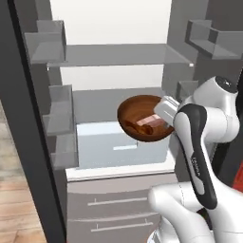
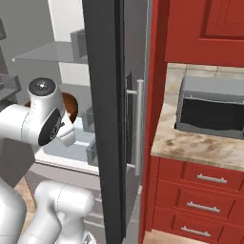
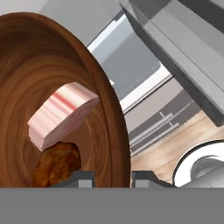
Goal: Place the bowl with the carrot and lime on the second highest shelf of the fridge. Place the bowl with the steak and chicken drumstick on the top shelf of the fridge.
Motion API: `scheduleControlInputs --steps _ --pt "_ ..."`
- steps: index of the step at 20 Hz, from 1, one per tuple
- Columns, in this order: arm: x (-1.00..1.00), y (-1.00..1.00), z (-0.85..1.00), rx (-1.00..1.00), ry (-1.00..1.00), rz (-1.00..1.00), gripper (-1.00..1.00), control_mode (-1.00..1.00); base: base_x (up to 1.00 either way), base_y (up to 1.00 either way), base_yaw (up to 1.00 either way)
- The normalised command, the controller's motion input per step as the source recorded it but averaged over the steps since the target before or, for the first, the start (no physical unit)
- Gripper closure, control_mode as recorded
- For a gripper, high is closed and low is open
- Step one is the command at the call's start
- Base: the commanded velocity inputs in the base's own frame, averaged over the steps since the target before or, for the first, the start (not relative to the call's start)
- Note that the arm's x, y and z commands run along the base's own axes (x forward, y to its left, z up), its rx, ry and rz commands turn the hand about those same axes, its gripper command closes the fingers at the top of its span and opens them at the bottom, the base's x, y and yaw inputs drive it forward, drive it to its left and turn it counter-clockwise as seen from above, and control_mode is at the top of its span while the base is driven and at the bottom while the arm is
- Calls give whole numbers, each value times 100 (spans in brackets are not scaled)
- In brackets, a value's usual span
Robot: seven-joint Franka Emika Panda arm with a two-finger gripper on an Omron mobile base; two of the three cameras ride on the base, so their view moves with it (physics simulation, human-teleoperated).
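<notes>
An open fridge (image 1: pixel 118 142) is filling the scene, its door bins (image 1: pixel 59 123) hanging at the left and glass shelves running across. The brown bowl (image 1: pixel 142 118), carrying the steak (image 3: pixel 61 116) and chicken drumstick (image 3: pixel 57 164), is hanging in the air before the interior. The claw (image 3: pixel 113 179) is clamping its right rim.

The gripper (image 3: pixel 113 179) is clamped on the rim of a glossy brown wooden bowl (image 3: pixel 105 100), one fingertip (image 3: pixel 81 178) inside the rim and the other outside. In the bowl lies a pinkish steak (image 3: pixel 61 116), with a reddish-brown chicken drumstick (image 3: pixel 57 164) touching its lower edge. Beyond the rim show pale fridge drawers (image 3: pixel 162 124), a grey door bin (image 3: pixel 183 52) and wooden floor (image 3: pixel 175 144).
</notes>
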Motion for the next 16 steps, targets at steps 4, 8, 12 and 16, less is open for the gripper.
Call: scheduleControlInputs --steps 4,8,12,16 --pt "0 0 0 0 0 0 100 100 61 65 -42" --pt "0 0 0 0 0 0 100 100 48 57 -21" --pt "0 0 0 0 0 0 100 100 8 39 -10" --pt "0 0 0 0 0 0 100 100 15 36 -7"
